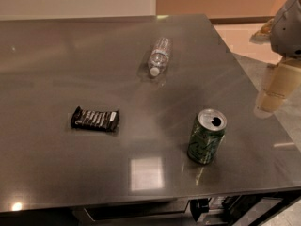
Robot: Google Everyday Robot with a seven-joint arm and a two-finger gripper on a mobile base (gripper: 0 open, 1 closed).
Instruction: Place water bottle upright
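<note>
Can is the landmark: green, silver top with its opening showing, upright on the grey table, toward the near right part of the top. Bottle lies on its side on the table, up and left of the can, well apart from it, closer to the far edge. It is clear with a ribbed body, and its white cap is on the end nearer the can's row, pointing toward the near edge and a touch left. Nothing touches the bottle and it is not upright. Candy bar is a dark wrapper with pale print, lying flat, far left of the can and slightly farther back than it, well apart from both can and bottle. Gripper is right of the can and higher in the view, out by the table's right edge. The cream lower part hangs under a grey housing, partly cut off by the right border. It is fully open. It touches neither the can nor the bottle, is well apart from the bottle, and nothing is seen in its grasp. A square light patch reflects on the tabletop, left of the can and a bit nearer the front edge. Pale floor shows beyond the table's right side, behind the can.
</note>
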